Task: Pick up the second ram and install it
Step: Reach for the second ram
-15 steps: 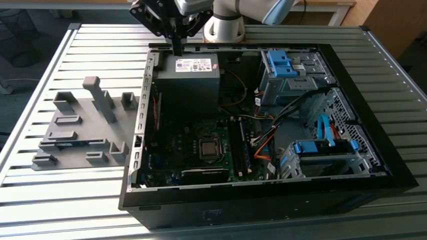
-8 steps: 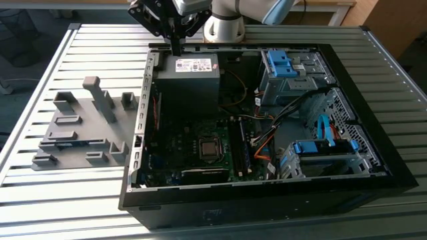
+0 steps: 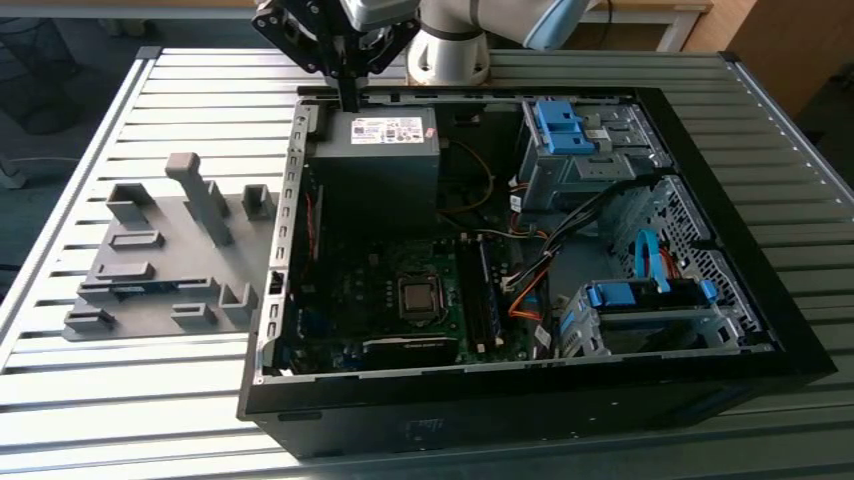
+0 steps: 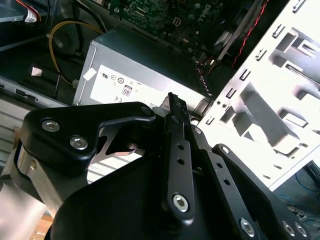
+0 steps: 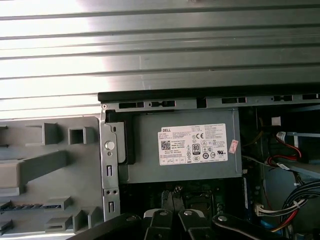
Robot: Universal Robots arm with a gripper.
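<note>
A slatted metal table [image 3: 160, 90] is carrying an open black computer case [image 3: 534, 415], which is lying on its side with its interior facing up. In the exterior view, the pale robot arm [image 3: 461, 25] is reaching in over the case's twelve o'clock edge. At about nine o'clock from the case, a grey moulded fixture [image 3: 154, 262] of posts and slots is sitting on the table, just beside the case wall. Inside the case, the grey power supply [image 3: 380, 165] is occupying the eleven o'clock corner, its white label [image 3: 391, 129] facing up. The green motherboard [image 3: 380, 300] is lying at six o'clock from it, with the processor socket [image 3: 420, 297] near its middle. Blue drive brackets [image 3: 567, 125] are standing at the case's two o'clock, with another set at four o'clock. The black end effector [image 3: 350, 105] is hanging just above the power supply's twelve o'clock edge, close to the case rim. In the second wrist view the end effector [image 4: 172, 100] is showing its fingers pressed together with nothing between them. The second ram [image 3: 138, 287], a thin blue-green strip, is standing on its long edge in a slot in the fixture's six o'clock half, well apart from the end effector.
</note>
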